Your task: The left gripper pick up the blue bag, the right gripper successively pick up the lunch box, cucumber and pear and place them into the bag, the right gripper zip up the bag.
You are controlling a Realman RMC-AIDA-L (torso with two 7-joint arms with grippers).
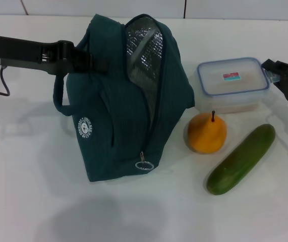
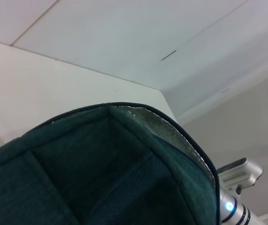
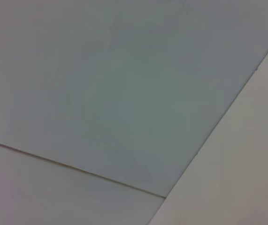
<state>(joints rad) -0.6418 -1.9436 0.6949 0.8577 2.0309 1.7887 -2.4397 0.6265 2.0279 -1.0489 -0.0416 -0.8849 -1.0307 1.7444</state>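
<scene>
The blue bag (image 1: 128, 106) stands on the white table (image 1: 27, 191), its zip open and the foil lining (image 1: 144, 45) showing. My left gripper (image 1: 91, 60) is shut on the bag's top edge by a handle. The bag's fabric fills the lower part of the left wrist view (image 2: 101, 178). The lunch box (image 1: 233, 83) lies to the right of the bag. The pear (image 1: 207, 133) and the cucumber (image 1: 242, 159) lie in front of it. My right gripper (image 1: 281, 78) is open and empty, just off the lunch box's right end.
The ring zipper pull (image 1: 144, 165) hangs at the bag's near lower end. One loop handle (image 1: 58, 103) hangs down on the bag's left side. The right wrist view shows only bare pale panels.
</scene>
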